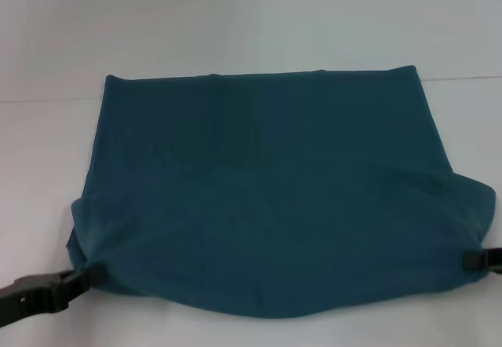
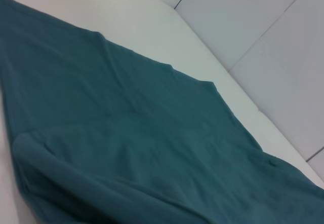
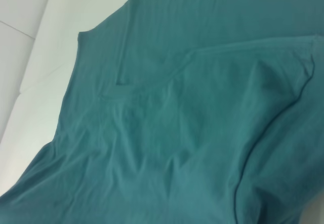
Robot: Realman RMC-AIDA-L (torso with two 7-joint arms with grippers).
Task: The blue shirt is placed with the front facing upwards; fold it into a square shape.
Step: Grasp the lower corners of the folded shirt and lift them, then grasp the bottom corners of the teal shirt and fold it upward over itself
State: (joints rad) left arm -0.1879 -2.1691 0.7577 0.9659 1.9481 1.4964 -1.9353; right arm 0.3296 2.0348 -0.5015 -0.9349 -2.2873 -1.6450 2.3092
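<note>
White tabletop (image 1: pixel 47 33), pale wall panels behind it in the wrist views. Left gripper (image 1: pixel 78 278) sits at the near-left corner of the blue shirt (image 1: pixel 267 182), fingertips right at the cloth edge and apparently pinching it; can't tell for certain. Shirt is already partly folded: plain teal side up, no print showing, a wide rectangle in the middle of the table with its long axis running left-right, far edge straight, near edge bulging toward the robot and slightly lifted at both corners. Right gripper (image 1: pixel 473 260) mirrors the left at the near-right corner, tips against the fabric; hold likewise unclear. Both arms equally close, one per near corner, and most of the shirt lies forward of them. My read: next move is pulling the near edge flat and straight, both arms together.
</note>
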